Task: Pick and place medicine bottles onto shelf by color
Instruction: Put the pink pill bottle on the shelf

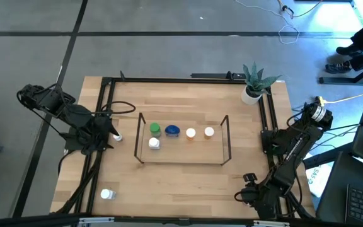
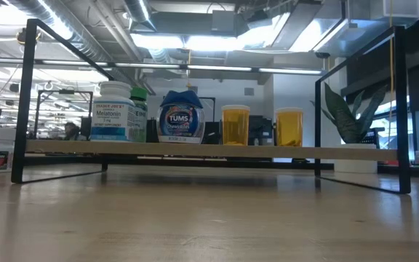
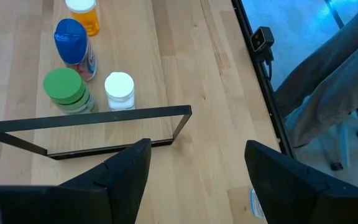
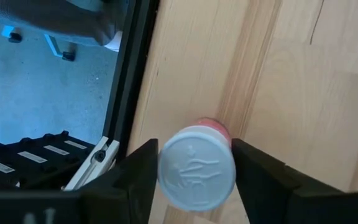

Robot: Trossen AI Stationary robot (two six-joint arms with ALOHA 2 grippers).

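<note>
The wire shelf [image 1: 183,140] stands mid-table. On it stand a green-capped bottle [image 1: 154,130], a blue-capped one [image 1: 172,131], two orange ones with white caps [image 1: 190,133] [image 1: 208,132], and a white one [image 1: 154,144]. They also show in the low view, on the shelf's board [image 2: 195,148]. My left gripper [image 3: 197,152] is open and empty, just off the shelf's left end [image 3: 182,121]. My right gripper [image 4: 196,155], at the table's near right corner [image 1: 247,189], is shut on a white-capped bottle with a pink-red body [image 4: 197,169]. My right gripper has the bottle's white cap [image 4: 166,171] between its two fingers, one on each side. The fingers come from above, pointing down. The bottle stands upright, its cap toward the wrist camera. Whether its base is on the table or clear of it, I cannot tell.
Another white bottle [image 1: 108,195] lies on the table at the near left. A potted plant [image 1: 254,82] stands at the far right corner. A black frame [image 1: 103,113] edges the table. A cable loop [image 1: 121,108] lies left of the shelf.
</note>
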